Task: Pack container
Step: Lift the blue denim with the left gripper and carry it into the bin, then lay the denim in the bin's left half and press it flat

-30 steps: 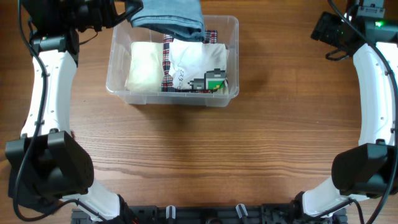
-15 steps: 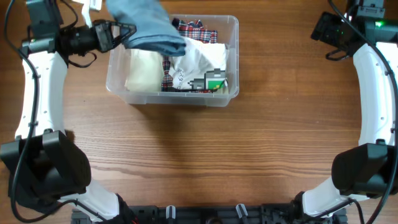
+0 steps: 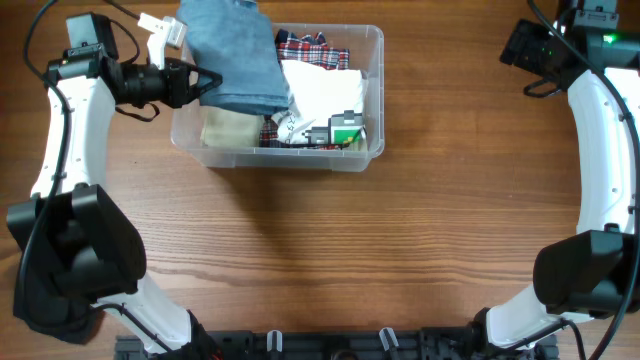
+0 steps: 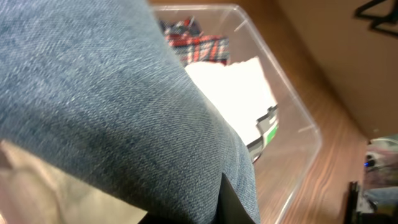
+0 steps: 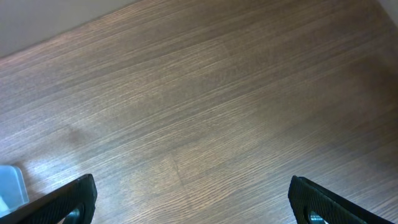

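wooden table [image 3: 400,230], container [image 3: 376,100] just beside left jaws, those tight on denim cloth [image 3: 235,60] over it; right jaws spread, well apart

The left arm [image 3: 58,150], at 9 o'clock, and the right arm [image 3: 612,150], at 3 o'clock, wear smooth white shells between bulky black joint housings [image 3: 85,262]. Thin black cables [image 3: 31,45] loop along each. A green light [image 3: 608,40] glows on the right arm's black end at 2 o'clock. The right end effector [image 5: 193,180] has matte black, wedge-shaped fingers [image 5: 71,200].
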Robot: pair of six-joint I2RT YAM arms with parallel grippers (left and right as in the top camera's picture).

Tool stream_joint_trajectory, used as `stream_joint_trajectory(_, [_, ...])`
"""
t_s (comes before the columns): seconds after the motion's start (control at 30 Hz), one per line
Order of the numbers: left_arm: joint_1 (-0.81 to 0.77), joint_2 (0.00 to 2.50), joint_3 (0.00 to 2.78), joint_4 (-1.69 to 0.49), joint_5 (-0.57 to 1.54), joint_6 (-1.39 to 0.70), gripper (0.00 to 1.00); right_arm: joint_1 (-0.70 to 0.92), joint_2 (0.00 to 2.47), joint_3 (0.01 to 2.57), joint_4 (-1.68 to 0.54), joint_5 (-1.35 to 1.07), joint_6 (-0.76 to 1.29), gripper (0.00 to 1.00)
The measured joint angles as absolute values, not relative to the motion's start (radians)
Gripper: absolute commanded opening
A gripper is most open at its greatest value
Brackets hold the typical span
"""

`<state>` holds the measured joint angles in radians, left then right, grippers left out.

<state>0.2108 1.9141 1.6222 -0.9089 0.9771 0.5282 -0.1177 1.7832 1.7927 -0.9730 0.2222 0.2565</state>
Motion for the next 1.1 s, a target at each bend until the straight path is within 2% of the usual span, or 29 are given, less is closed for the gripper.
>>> stream_joint_trajectory(0.17, [0.211, 1.924, 1.623, -1.008, 0.853, 0.561, 0.04, -0.118, 1.783, 1.793, -0.973, 0.222, 0.257, 1.00])
stream_joint_trajectory(0.4, [0.211, 1.957, 1.625, -1.085, 0.780, 0.563, 0.04, -0.118, 1.783, 1.793, -0.973, 0.222, 0.257, 1.00])
stream_joint_trajectory(0.63, [0.246, 1.957, 1.625, -1.097, 0.746, 0.394, 0.05, -0.118, 1.783, 1.793, -0.973, 0.222, 0.257, 1.00])
stream_joint_trajectory(0.67, [0.264, 1.958, 1.625, -1.098, 0.710, 0.339, 0.11, -0.118, 1.783, 1.793, -0.973, 0.222, 0.257, 1.00])
stream_joint_trajectory(0.7, [0.274, 1.959, 1.625, -1.101, 0.677, 0.299, 0.34, -0.118, 1.783, 1.793, -0.973, 0.222, 0.257, 1.00])
stream_joint_trajectory(0.73, [0.281, 1.960, 1.625, -1.105, 0.654, 0.277, 0.38, -0.118, 1.783, 1.793, -0.973, 0.222, 0.257, 1.00])
stream_joint_trajectory(0.77, [0.285, 1.960, 1.625, -1.109, 0.661, 0.250, 0.59, -0.118, 1.783, 1.793, -0.973, 0.222, 0.257, 1.00])
stream_joint_trajectory(0.87, [0.274, 1.958, 1.631, -1.112, 0.690, 0.220, 0.97, -0.118, 1.783, 1.793, -0.973, 0.222, 0.257, 1.00])
stream_joint_trajectory(1.1, [0.250, 1.937, 1.643, -1.023, 0.669, 0.128, 1.00, -0.118, 1.783, 1.793, -0.973, 0.222, 0.257, 1.00])
